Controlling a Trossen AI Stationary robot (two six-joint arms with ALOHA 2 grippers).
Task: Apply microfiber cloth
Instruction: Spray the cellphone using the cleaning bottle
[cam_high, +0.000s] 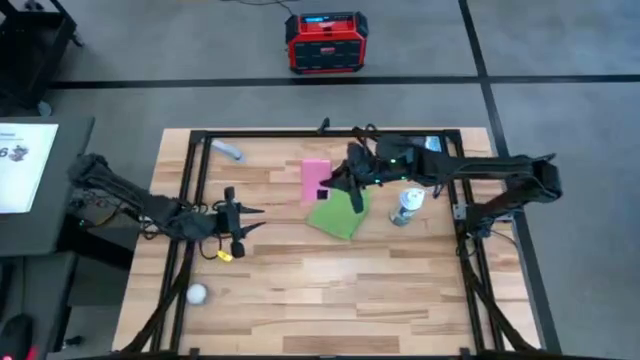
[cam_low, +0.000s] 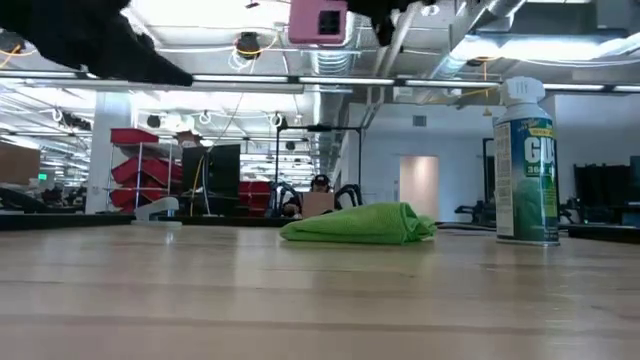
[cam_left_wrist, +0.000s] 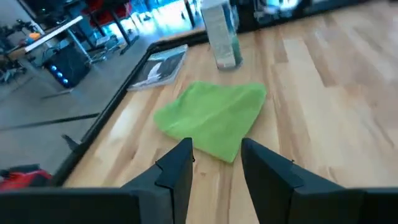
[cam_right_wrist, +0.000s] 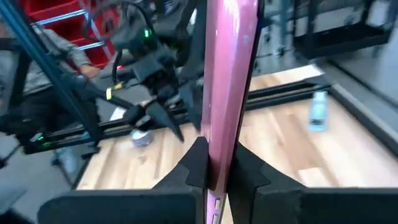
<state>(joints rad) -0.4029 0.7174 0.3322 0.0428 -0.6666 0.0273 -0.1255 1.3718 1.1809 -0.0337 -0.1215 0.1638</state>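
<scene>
The green microfiber cloth (cam_high: 338, 216) lies bunched on the wooden table (cam_high: 300, 300), right of the middle; it also shows in the low view (cam_low: 360, 224) and the left wrist view (cam_left_wrist: 211, 118). My right gripper (cam_high: 338, 187) is above the cloth's far side, shut on a pink phone (cam_high: 315, 178). That phone hangs high over the table (cam_low: 318, 20). My left gripper (cam_high: 243, 222) stands open to the cloth's left, its fingers (cam_left_wrist: 177, 171) pointing at the cloth with nothing between them. My right gripper pinches the pink phone between its two fingers (cam_right_wrist: 196, 165), one on each flat face (cam_right_wrist: 219, 140), near one end. The fingers come from the table's right side. The phone reaches away past the fingertips, lifted well clear of the table and above the cloth.
A spray can (cam_high: 405, 207) stands upright just right of the cloth. A blue-and-white packet (cam_high: 435, 143) lies at the far right corner, a grey object (cam_high: 228, 150) at the far left, a white ball (cam_high: 197, 293) near the left front. A red device (cam_high: 327, 42) sits on the floor beyond.
</scene>
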